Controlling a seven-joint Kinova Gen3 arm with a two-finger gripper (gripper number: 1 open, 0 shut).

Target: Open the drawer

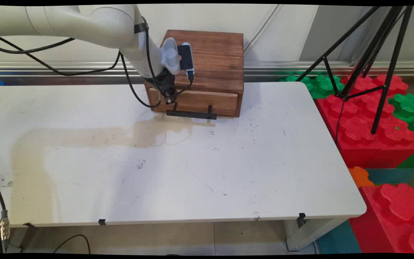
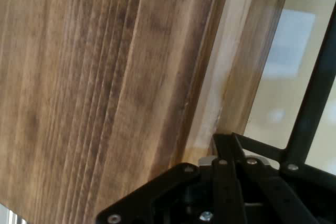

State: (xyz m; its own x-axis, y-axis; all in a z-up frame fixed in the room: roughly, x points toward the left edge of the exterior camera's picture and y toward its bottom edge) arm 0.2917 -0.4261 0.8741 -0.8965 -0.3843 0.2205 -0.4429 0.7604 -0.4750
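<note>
A dark wooden box [image 1: 214,54] stands at the back of the white table [image 1: 228,172]. Low in its front is a drawer [image 1: 201,101] with a black bar handle [image 1: 192,114]. My gripper [image 1: 170,100] is down at the drawer's left end, just above the handle's left post, and its fingers look shut with nothing seen between them. The hand view is filled by wood grain [image 2: 105,93] at very close range. There my gripper [image 2: 224,139] has its tips against the pale edge of the wood, with the black handle [image 2: 315,93] just to the right.
The arm's brownish shadow falls over the table in front of the box. A black tripod [image 1: 368,64] stands past the table's right edge above red foam blocks [image 1: 368,133] and green foam blocks [image 1: 408,108]. Black cables [image 1: 49,64] hang from the arm.
</note>
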